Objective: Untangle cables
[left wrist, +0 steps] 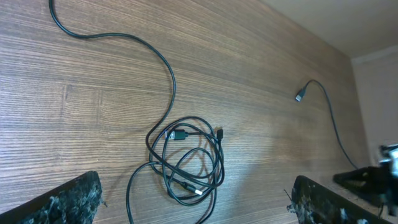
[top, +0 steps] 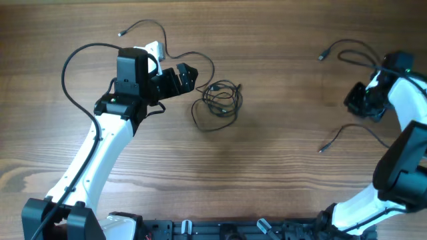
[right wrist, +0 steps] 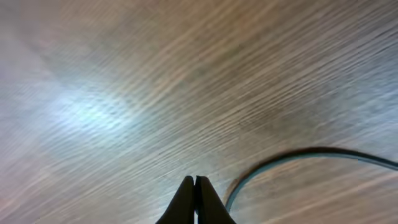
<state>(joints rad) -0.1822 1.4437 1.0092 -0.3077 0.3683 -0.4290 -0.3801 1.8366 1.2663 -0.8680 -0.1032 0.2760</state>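
Observation:
A tangled bundle of thin black cables [top: 217, 99] lies mid-table, and it fills the middle of the left wrist view [left wrist: 186, 158]. One strand [top: 179, 57] runs from it up and left to a plug [top: 121, 32]. My left gripper [top: 193, 77] is open and empty just left of the bundle, with its fingers wide apart well above the table. Two separate cables lie at the right, one at the back [top: 347, 48] and one nearer [top: 347, 128]. My right gripper [top: 355, 101] sits between them, shut on nothing [right wrist: 195, 182], with a cable [right wrist: 298, 154] curving just beside its tips.
A small white camera mount sits on the left arm's wrist. The thick black robot cable [top: 70, 63] loops at the left. A loose cable with a plug end [left wrist: 300, 95] runs toward the right arm in the left wrist view. The robot base rail [top: 220, 230] lines the front edge.

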